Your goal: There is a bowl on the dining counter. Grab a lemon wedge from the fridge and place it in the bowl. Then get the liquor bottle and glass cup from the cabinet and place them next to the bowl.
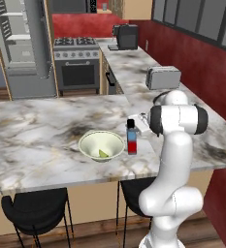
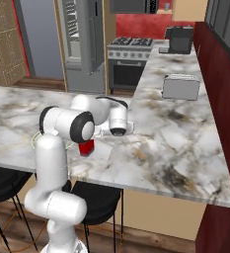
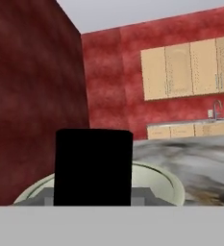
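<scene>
Bottle (image 1: 132, 137) upright in hand (image 1: 139, 124), beside bowl (image 1: 101, 146).

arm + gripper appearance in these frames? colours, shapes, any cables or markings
Glossy white arm of rounded tubular links, with black bands at the joints. Bulbous white base segment at the bottom. The wrist ends in a white cylindrical link with a dark round end face. The gripper is a pale grey-white block; its fingers are too hidden to describe. No cables or markings visible.
</scene>
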Motion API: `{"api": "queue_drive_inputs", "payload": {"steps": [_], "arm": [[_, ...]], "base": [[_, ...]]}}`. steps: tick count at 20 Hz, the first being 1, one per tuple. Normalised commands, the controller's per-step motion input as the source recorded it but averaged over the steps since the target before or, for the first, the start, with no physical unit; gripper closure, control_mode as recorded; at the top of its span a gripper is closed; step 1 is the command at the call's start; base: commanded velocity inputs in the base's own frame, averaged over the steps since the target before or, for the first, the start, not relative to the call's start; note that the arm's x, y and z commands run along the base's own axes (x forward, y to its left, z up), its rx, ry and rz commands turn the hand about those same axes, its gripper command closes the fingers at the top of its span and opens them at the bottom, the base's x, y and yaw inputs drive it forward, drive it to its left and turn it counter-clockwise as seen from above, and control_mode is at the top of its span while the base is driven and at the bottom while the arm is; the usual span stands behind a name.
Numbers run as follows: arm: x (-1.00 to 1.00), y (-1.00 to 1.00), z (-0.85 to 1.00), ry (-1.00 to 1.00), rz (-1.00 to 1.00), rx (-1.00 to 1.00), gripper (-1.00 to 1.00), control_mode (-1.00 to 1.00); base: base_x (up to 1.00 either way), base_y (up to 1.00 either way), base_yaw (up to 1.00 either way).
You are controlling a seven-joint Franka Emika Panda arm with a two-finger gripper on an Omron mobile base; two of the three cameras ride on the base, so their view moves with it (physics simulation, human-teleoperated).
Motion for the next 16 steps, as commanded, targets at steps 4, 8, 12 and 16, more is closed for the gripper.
{"api": "queue_drive_inputs", "payload": {"steps": [4,8,12,16], "arm": [[-0.19,0.05,-0.23,-0.11,0.0,-0.04,-1.0,-1.0],[-0.33,-0.02,-0.11,-0.13,0.0,0.0,-1.0,-1.0],[-0.23,-0.18,0.01,-0.19,0.0,0.0,-1.0,-1.0],[-0.07,-0.27,0.27,-0.14,0.0,0.0,-1.0,-1.0]], "base": [[0.0,0.0,0.0],[0.0,0.0,0.0],[0.0,0.0,0.0],[0.0,0.0,0.0]]}}
